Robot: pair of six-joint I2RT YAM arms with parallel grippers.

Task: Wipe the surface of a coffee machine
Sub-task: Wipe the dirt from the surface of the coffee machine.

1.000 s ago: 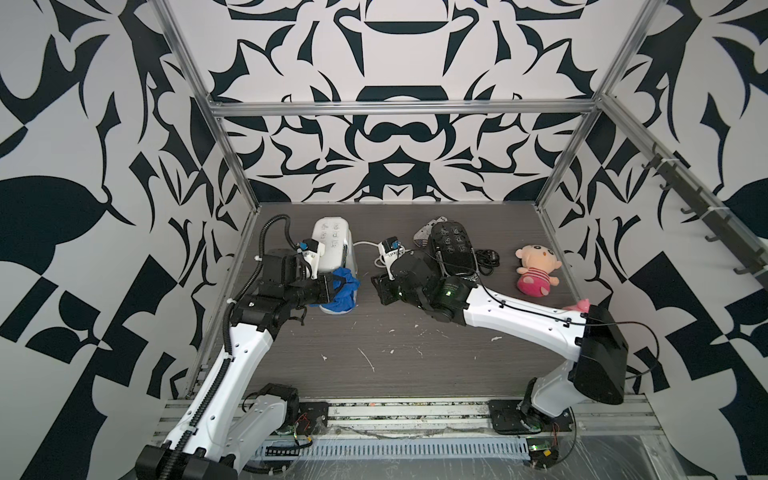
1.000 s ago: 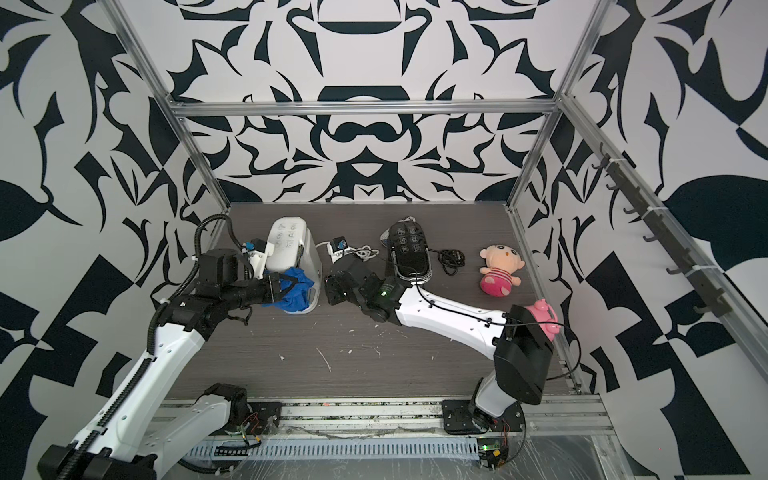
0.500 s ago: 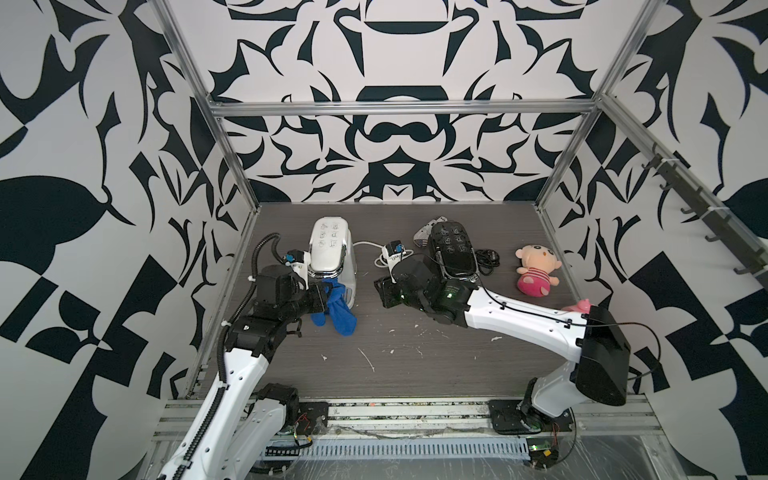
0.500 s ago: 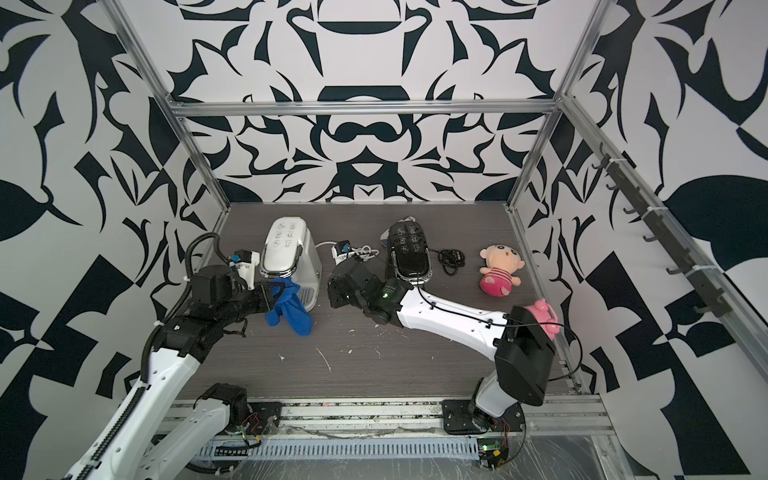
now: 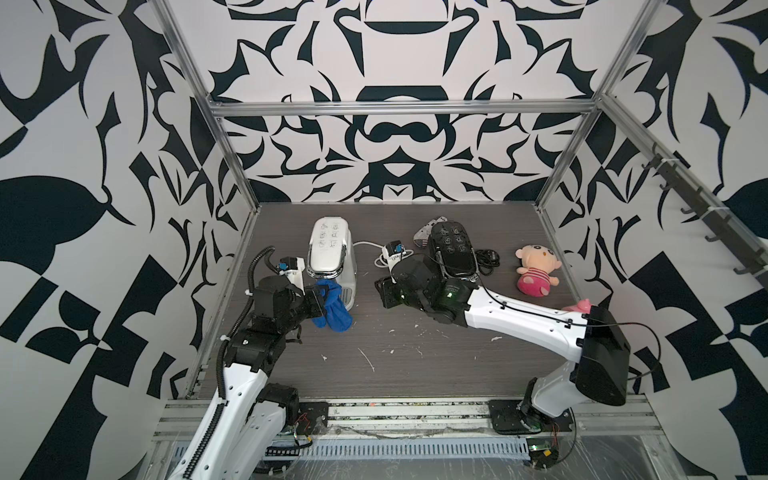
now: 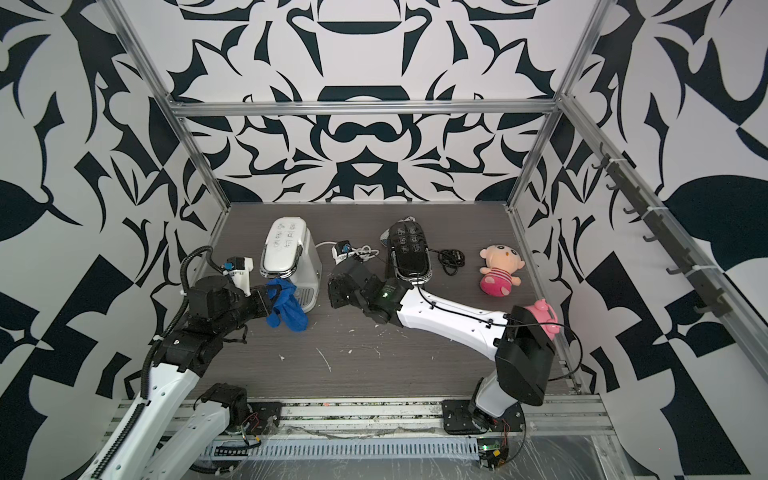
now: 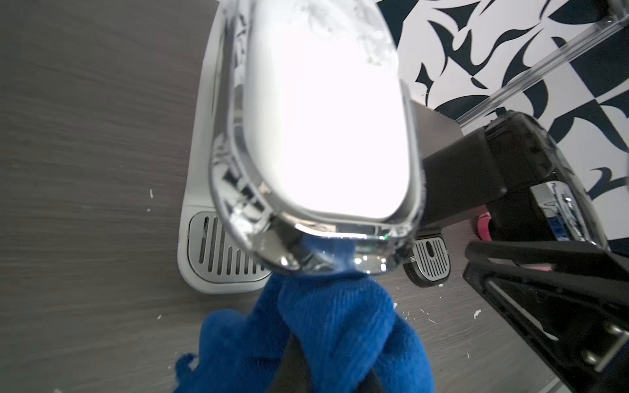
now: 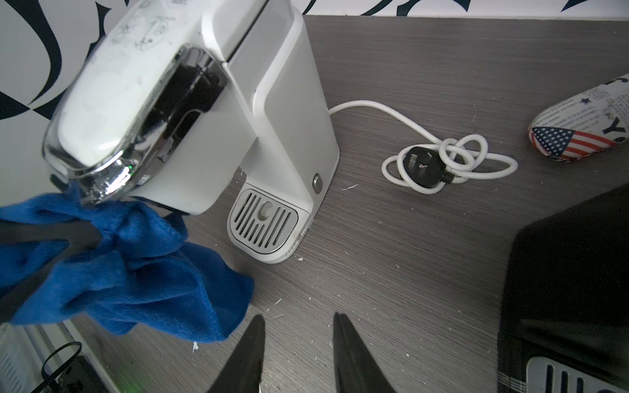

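- Since a second ago the left gripper [image 5: 318, 297] has drawn back a little from the white coffee machine [image 5: 328, 249], and the blue cloth [image 5: 334, 311] now hangs lower, down to the table [image 5: 415, 361]; the right arm has almost not moved.
- At the far left, the left jaws are closed tight on the blue cloth, which is bunched around them; in the right wrist view one dark finger [image 8: 51, 234] shows inside the folds.
- The upper end of the cloth touches the chrome front rim of the machine's head, as the left wrist view shows [image 7: 326, 251]. The lower end lies on the table just beside the drip tray [image 8: 263, 223].
- The white coffee machine stands upright near the back left of the table, with its front toward the near edge, directly beyond the left jaws.
- A white cable [image 8: 442, 160] with a black plug lies coiled to the right of this machine.
- The right gripper [image 8: 297, 354] is near the middle of the table, and its jaws stand partly apart and hold nothing. They point toward the drip tray but stay well apart from it.
- Further right stand a black coffee machine [image 5: 453, 249], then a black cable [image 5: 488, 259], then a pink plush doll [image 5: 536, 270].
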